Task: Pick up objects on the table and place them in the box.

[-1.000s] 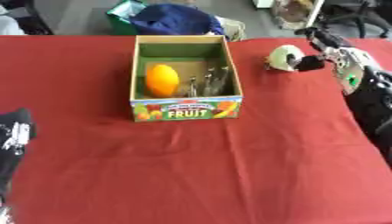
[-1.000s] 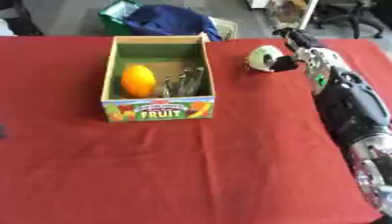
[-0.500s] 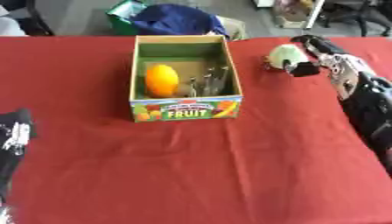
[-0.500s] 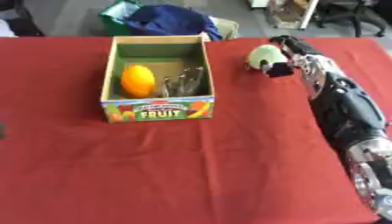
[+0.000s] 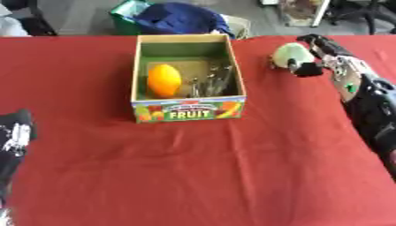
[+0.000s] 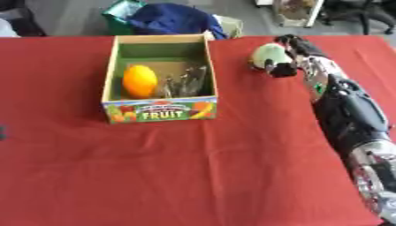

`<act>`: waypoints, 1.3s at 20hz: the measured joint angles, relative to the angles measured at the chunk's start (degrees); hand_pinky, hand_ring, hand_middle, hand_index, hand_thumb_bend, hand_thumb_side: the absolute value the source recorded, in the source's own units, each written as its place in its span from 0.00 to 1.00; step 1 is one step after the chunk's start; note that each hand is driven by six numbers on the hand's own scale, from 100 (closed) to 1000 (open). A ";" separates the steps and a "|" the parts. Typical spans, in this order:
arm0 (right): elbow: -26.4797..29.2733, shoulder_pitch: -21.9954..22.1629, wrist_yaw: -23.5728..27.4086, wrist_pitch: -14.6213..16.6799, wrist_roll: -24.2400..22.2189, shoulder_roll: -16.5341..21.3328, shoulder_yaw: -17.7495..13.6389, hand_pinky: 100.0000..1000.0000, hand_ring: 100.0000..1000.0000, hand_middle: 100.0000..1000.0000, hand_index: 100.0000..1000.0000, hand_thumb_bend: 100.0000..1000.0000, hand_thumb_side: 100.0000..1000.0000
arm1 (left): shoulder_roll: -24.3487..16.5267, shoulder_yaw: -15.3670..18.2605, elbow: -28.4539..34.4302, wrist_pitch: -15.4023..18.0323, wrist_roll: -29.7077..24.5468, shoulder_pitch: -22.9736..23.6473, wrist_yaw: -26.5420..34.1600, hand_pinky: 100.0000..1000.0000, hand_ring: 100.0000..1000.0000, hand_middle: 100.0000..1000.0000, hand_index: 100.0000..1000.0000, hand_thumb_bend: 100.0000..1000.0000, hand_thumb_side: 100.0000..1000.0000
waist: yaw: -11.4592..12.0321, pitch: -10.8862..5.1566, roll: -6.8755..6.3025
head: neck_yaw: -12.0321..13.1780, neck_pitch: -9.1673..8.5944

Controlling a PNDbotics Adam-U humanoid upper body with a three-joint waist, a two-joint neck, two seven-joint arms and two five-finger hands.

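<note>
Pale green round obj (image 5: pixel 289 55) sits on red tablecloth (image 5: pixel 193 167), far right of table, just right of the box and level w/ its back half. Can't ID it beyond colour + rounded shape; prob. a fruit or veg. Right hand (image 5: pixel 313 57) is on it: fingers reach toward the far side, thumb tip at the near side, hand still open. It is resting on the cloth, not lifted. Right arm (image 6: pixel 348 114) runs in along the right edge, forearm laid nearly parallel to the table side. Judgement: reach comes from that side because obj lies nearest the right shoulder, and the near-level approach lets the open hand close round it from the side.

Fruit box (image 5: pixel 188 77): cardboard, open top, green inner walls, "FRUIT" label on the front panel facing the robot. Contents: orange fruit (image 5: pixel 164 80) in left half, upright-ish, against the left wall; metal utensils (image 5: pixel 212 83) in right half, leaning toward the right wall, type unclear. Free floor space is small, mostly at the back. Judgement: 2 items in, green obj next; needs lift, carry left over the box's right wall, drop at the back or on top of the utensils.

Left hand (image 5: pixel 14 134): dark shape at lower left edge, idle; fingers can't be judged.

Behind table: blue bag (image 5: pixel 179 18) on a green bin, not task-related.
</note>
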State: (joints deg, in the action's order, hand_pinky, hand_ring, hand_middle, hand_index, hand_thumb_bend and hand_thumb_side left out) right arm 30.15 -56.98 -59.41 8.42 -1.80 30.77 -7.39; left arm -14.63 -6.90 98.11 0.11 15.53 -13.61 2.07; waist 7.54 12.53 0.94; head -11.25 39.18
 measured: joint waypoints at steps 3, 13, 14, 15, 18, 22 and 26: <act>0.01 -0.04 -0.09 -0.58 0.90 -0.01 0.00 0.83 0.91 0.95 0.98 0.03 0.34 | 0.00 0.00 0.03 -0.02 -0.02 -0.10 0.06 0.56 0.54 0.50 0.58 0.21 0.47 | 0.02 0.42 -0.36 | 0.00 -0.10; -0.01 -0.47 -1.02 -1.65 0.14 -0.30 0.01 0.82 0.90 0.94 0.97 0.03 0.41 | 0.01 -0.01 0.35 -0.26 -0.25 -0.83 0.40 0.56 0.54 0.50 0.58 0.21 0.47 | 0.62 1.79 -1.18 | -0.31 -0.49; -0.01 -0.53 -1.17 -1.74 0.05 -0.30 0.01 0.82 0.89 0.93 0.97 0.03 0.41 | 0.01 -0.01 0.36 -0.27 -0.25 -0.93 0.40 0.56 0.54 0.50 0.58 0.21 0.47 | 0.67 1.89 -1.23 | -0.34 -0.50; -0.01 -0.53 -1.39 -1.82 -0.07 -0.30 0.01 0.81 0.88 0.92 0.97 0.03 0.40 | 0.01 -0.01 0.36 -0.27 -0.26 -1.01 0.41 0.56 0.54 0.50 0.58 0.21 0.47 | 0.68 2.00 -1.24 | -0.40 -0.51; 0.01 -0.84 -1.91 -2.04 -0.42 -0.28 0.01 0.79 0.85 0.88 0.94 0.04 0.33 | 0.02 -0.02 0.36 -0.28 -0.27 -1.07 0.42 0.56 0.54 0.50 0.58 0.21 0.47 | 0.75 2.34 -1.25 | -0.45 -0.53; 0.37 -1.03 -2.97 -2.27 -0.54 -0.27 0.01 0.71 0.76 0.77 0.89 0.04 0.20 | 0.02 -0.02 0.37 -0.32 -0.31 -1.13 0.43 0.56 0.54 0.50 0.58 0.21 0.47 | 0.93 2.61 -1.42 | -0.46 -0.69; 0.71 -1.06 -4.01 -2.75 0.28 -0.26 0.01 0.60 0.65 0.66 0.83 0.00 0.21 | 0.03 -0.02 0.38 -0.39 -0.37 -1.25 0.44 0.56 0.54 0.49 0.58 0.21 0.47 | 0.97 2.67 -1.53 | -0.47 -0.69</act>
State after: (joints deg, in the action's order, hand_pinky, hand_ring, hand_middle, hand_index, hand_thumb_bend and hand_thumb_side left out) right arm 30.86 -58.04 -63.42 5.67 -1.52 30.51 -7.38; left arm -14.61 -6.93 98.49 -0.28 15.16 -14.87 2.52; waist 8.52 15.20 -0.59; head -11.72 38.49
